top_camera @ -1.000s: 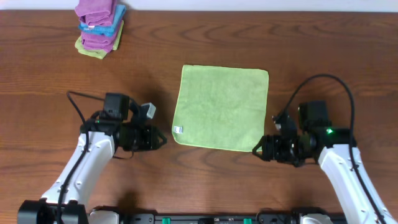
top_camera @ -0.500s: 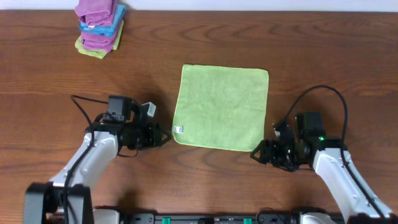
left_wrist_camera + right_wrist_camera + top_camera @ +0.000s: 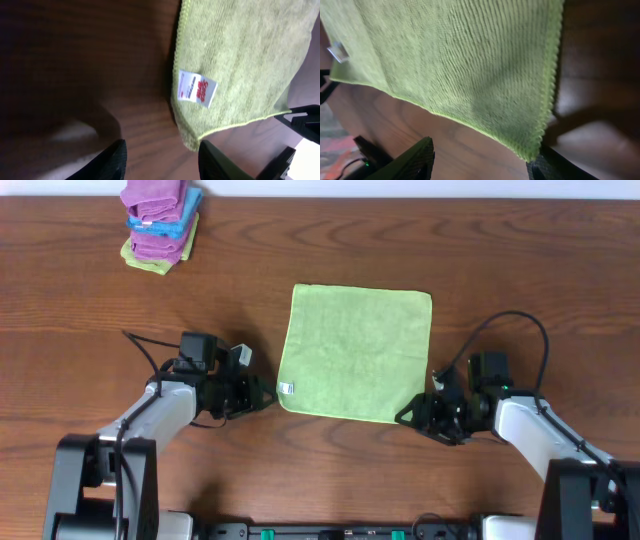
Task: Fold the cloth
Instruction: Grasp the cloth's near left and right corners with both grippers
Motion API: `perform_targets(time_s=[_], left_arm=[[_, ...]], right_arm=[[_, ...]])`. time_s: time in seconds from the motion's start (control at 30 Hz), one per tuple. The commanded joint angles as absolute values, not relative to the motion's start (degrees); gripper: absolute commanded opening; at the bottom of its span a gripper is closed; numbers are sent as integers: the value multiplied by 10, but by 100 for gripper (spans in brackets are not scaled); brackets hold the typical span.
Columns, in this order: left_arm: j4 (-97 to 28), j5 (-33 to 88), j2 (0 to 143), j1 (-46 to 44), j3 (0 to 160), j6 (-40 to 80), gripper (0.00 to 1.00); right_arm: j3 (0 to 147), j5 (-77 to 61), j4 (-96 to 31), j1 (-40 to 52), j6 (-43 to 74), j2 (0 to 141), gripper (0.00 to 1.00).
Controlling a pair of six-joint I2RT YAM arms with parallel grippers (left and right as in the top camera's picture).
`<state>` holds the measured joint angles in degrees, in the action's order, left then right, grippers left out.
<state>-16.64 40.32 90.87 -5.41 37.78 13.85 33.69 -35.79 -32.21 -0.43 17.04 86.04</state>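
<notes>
The lime-green cloth [image 3: 355, 352] lies flat and unfolded in the middle of the table, with a small white label [image 3: 286, 388] at its near-left corner. My left gripper [image 3: 268, 395] stands open just left of that corner. In the left wrist view the cloth's corner [image 3: 192, 140] and label [image 3: 196, 88] sit just ahead of the open gripper [image 3: 162, 150], close to the right finger. My right gripper [image 3: 405, 418] is open at the near-right corner. In the right wrist view the cloth's stitched corner [image 3: 532, 150] rests against one finger of the open gripper [image 3: 482, 152]. Neither gripper holds anything.
A stack of folded towels [image 3: 158, 225], purple, blue and pale green, stands at the far left of the wooden table [image 3: 520, 270]. Black cables loop off both arms near the cloth's sides.
Both grippers have closed in on the cloth's near corners, the left moving right and the right moving left. The left jaws have widened and the right jaws have narrowed slightly.
</notes>
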Motion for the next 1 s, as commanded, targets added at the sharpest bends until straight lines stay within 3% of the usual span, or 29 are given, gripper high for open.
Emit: perform_targets(time_s=[0.0,0.47,0.97], left_arm=[[-154,416,926,-53,375,159,48],[-122,466,956,-55,375,196,47],[-120,444,956,-88,375,219,43]], right_arm=[[328,-305,-310,-8,189,882,60],[328,-222,-309,-18,270,882,57],[328,-245,-317,-59,283,882,52]])
